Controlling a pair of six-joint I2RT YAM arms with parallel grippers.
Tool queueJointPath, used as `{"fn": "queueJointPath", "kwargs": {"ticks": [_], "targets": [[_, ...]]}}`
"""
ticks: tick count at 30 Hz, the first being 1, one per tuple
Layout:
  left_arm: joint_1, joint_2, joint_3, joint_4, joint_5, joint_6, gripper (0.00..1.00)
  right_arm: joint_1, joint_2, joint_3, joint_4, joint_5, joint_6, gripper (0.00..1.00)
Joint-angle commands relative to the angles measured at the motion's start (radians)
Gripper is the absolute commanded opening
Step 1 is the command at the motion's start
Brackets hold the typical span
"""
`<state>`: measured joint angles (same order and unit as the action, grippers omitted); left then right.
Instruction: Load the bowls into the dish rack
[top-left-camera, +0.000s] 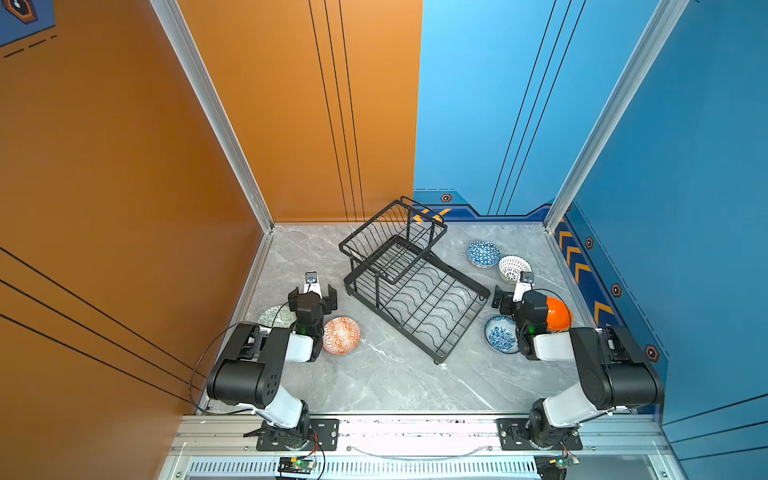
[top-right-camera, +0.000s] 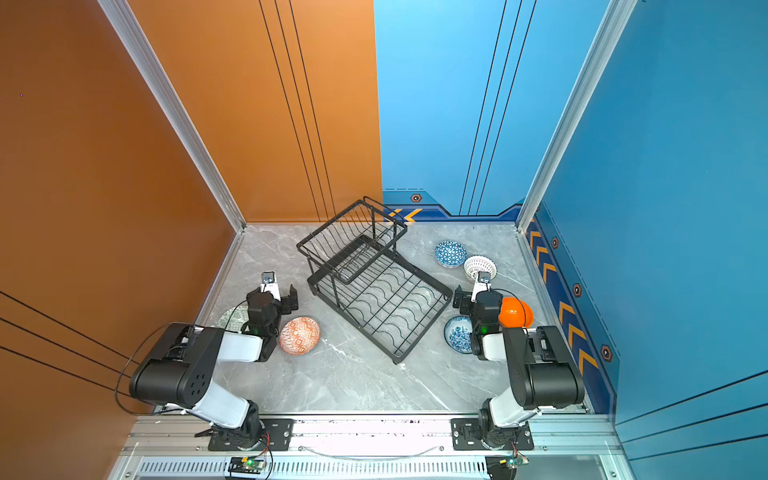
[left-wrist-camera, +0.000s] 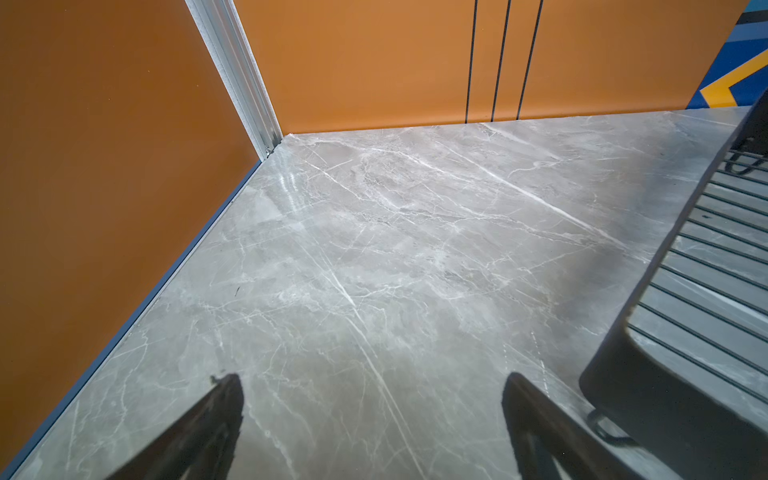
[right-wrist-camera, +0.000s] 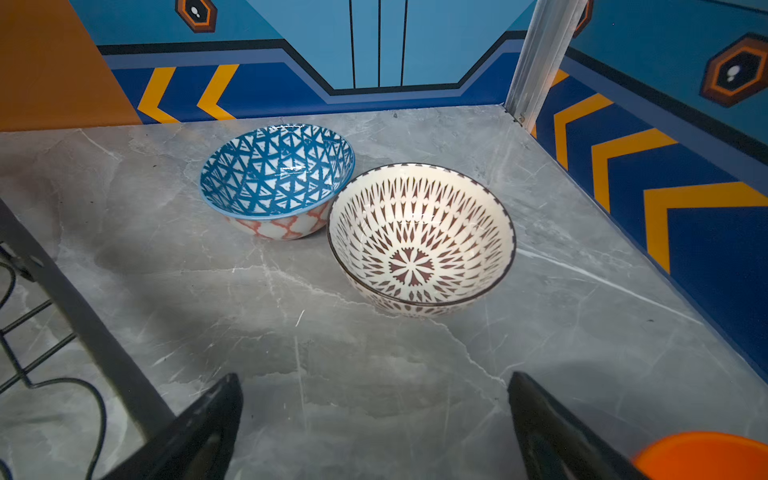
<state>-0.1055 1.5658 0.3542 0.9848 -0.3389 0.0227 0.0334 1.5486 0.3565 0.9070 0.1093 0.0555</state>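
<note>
Both my end effectors, left and right, hang wide open and empty over the tabletop either side of the dish rack, which sits diagonally, long axis running far-left to near-right with the raised basket at the far end. All six bowls are on the tabletop outside it: pale green bowl and orange-white bowl behind my left one, floral bowl and orange bowl beside my right arm, triangle bowl and lattice bowl side by side just ahead of my right. Only the right wrist view catches the triangle bowl's red-patterned outside, while the left wrist view gets bare marble plus a rack corner.
</note>
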Motion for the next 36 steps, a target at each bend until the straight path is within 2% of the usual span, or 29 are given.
{"fn": "queueJointPath", "kwargs": {"ticks": [1, 36], "targets": [[0.007, 0.007, -0.008, 0.022, 0.012, 0.011, 0.98, -0.001, -0.002, 0.018, 0.0, 0.023, 0.006, 1.0], [0.032, 0.002, 0.005, -0.012, 0.033, -0.015, 0.98, -0.001, -0.002, 0.018, 0.0, 0.027, 0.006, 1.0]]}}
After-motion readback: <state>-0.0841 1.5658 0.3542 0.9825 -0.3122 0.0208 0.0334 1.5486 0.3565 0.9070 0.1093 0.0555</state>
